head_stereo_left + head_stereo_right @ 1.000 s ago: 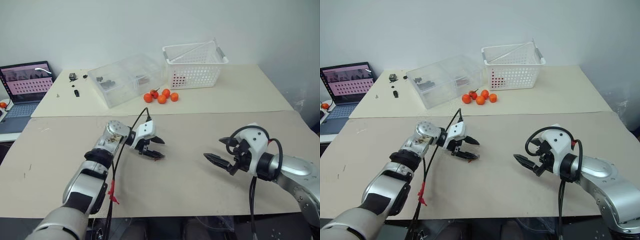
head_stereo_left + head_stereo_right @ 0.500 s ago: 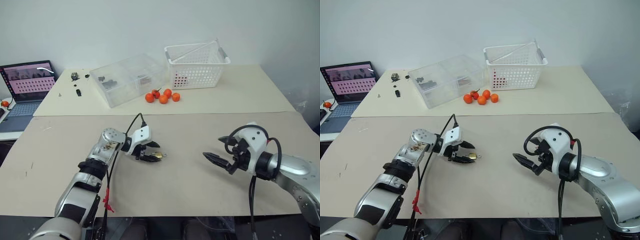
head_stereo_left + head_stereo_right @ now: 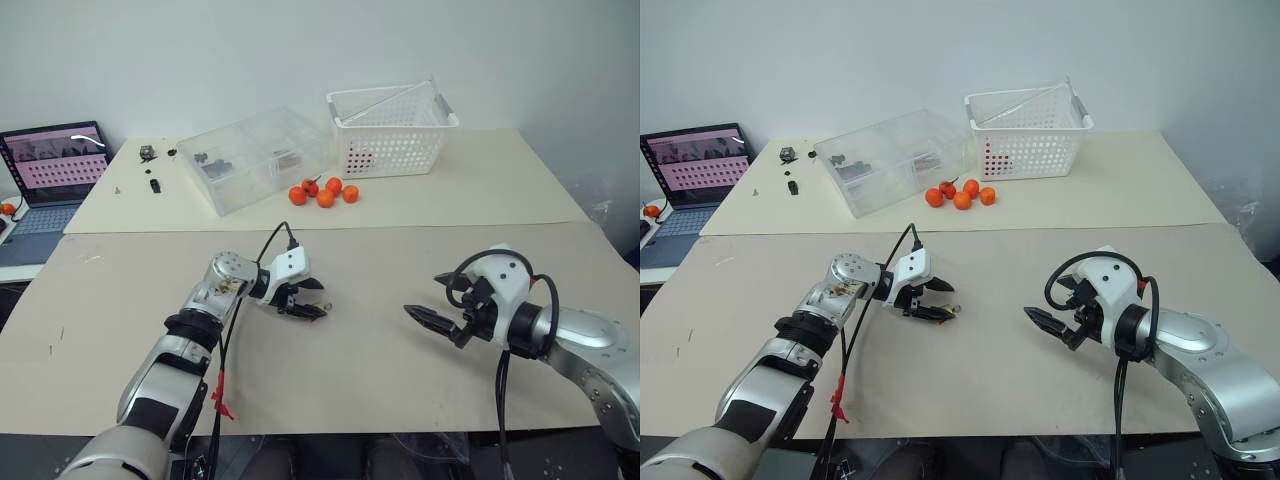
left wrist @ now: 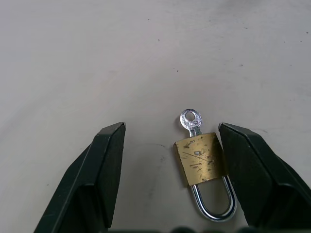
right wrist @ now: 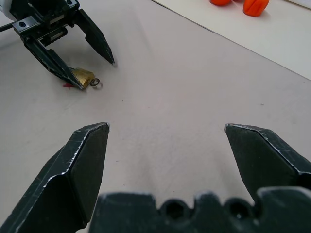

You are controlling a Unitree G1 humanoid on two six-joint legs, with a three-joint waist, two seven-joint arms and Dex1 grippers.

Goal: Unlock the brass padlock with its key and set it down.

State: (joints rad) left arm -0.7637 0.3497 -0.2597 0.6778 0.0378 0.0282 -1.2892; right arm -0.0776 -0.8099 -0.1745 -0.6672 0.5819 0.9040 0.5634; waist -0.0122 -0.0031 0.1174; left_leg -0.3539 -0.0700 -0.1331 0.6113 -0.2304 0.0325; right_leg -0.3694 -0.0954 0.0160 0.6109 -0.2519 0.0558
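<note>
The brass padlock (image 4: 200,158) lies flat on the counter (image 3: 360,370) between the left end effector's (image 4: 167,145) spread fingers, against one finger (image 4: 255,177) and clear of the other — not gripped. Its key (image 4: 191,120) sits in the body. The right end effector (image 3: 425,321) hovers well apart, wide open and empty.

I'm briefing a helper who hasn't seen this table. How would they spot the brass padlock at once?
On the near tan mat, look between the open fingers of the left gripper. The brass padlock lies flat there beside one finger: a tiny golden block with a silvery shackle and a key in it, unlike the round orange fruits farther back.
</note>
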